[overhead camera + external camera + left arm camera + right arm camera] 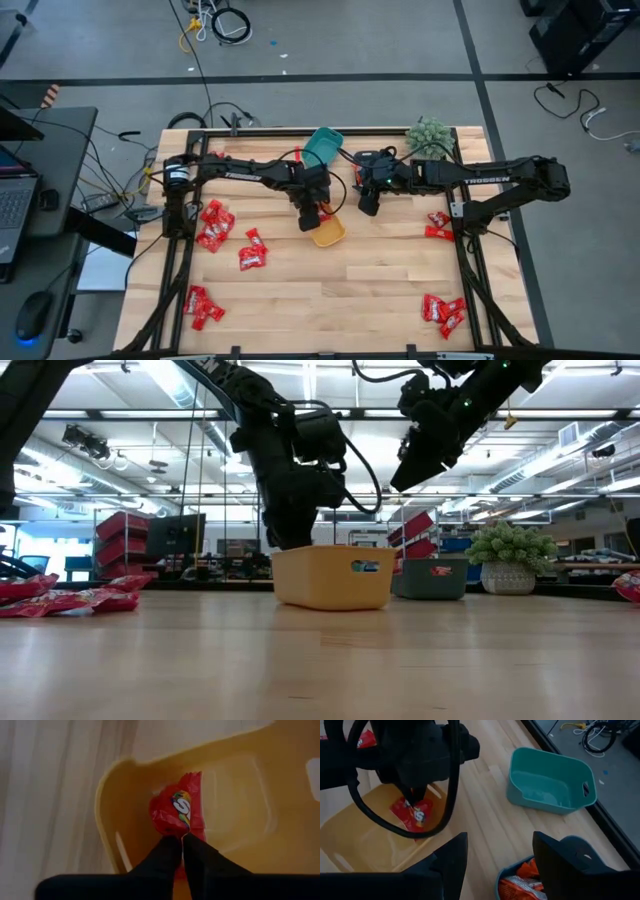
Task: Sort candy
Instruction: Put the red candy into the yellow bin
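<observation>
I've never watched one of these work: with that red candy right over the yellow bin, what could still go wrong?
The left gripper pinches the red candy only by its edge, so the wrapper might cling as the fingers part and lift out again. The yellow bin is light and might get nudged. The right gripper waits close by, so the arms could bump.

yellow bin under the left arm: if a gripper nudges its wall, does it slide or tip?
Likely slides rather than tips: the yellow bin looks low and wide, sitting flat on the smooth wood table. Probably light, since it looks like thin plastic and holds just one red candy that I can see. The left gripper pressing down at the candy may pin it.
</observation>
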